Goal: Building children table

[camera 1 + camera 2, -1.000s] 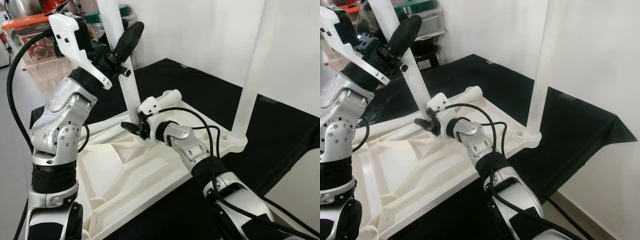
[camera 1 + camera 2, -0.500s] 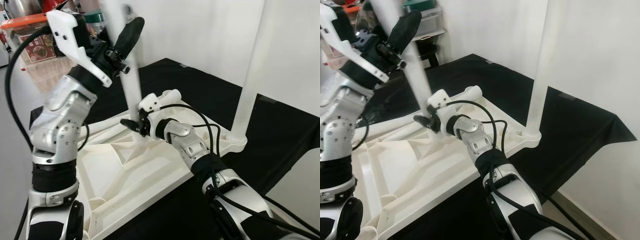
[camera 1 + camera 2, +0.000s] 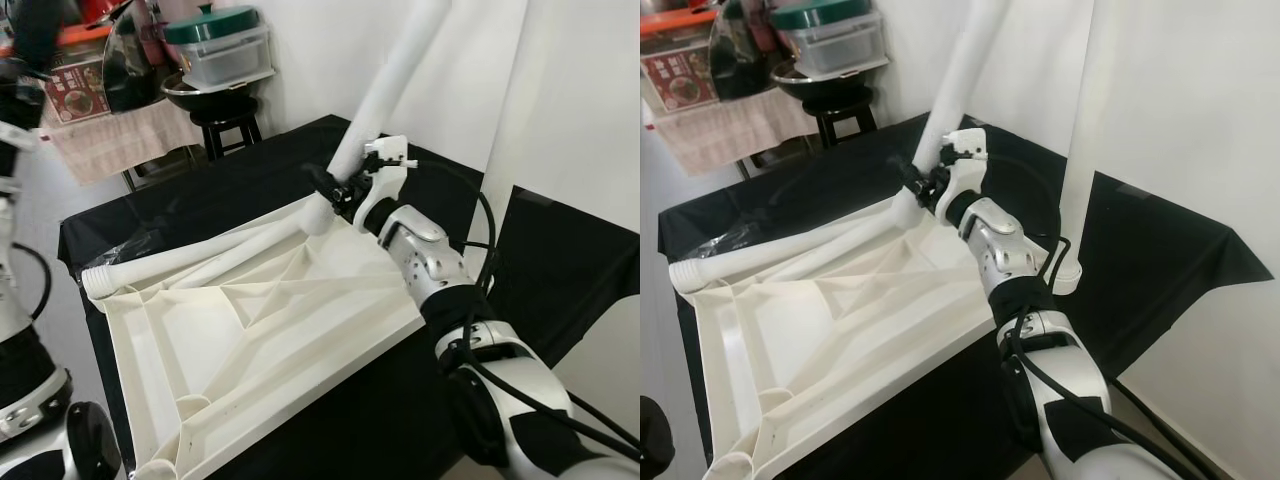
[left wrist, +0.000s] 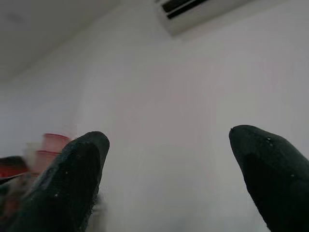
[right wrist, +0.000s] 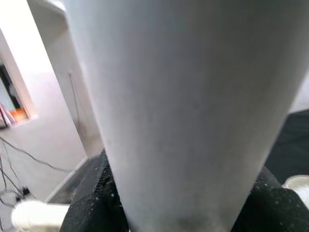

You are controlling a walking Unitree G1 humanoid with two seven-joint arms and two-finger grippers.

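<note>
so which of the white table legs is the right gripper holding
The tilted leg at the tabletop's far corner, clamped by the right gripper. Another leg stands upright; a third lies flat.

Black-draped counter point(image 3: 250, 180) with an upturned tabletop

The white plastic tabletop point(image 3: 260, 340) lay ribbed underside up on the black cloth; a crumpled clear plastic wrap point(image 3: 130, 250) sat near its left corner.

An upturned white tabletop point(image 3: 270, 330) lies on a black cloth point(image 3: 560, 270). The right gripper point(image 3: 335, 188) clasps a tilted white leg point(image 3: 385, 85) near its socket at the tabletop's far corner. Another leg point(image 3: 190, 262) lies along the tabletop's far edge.
</note>
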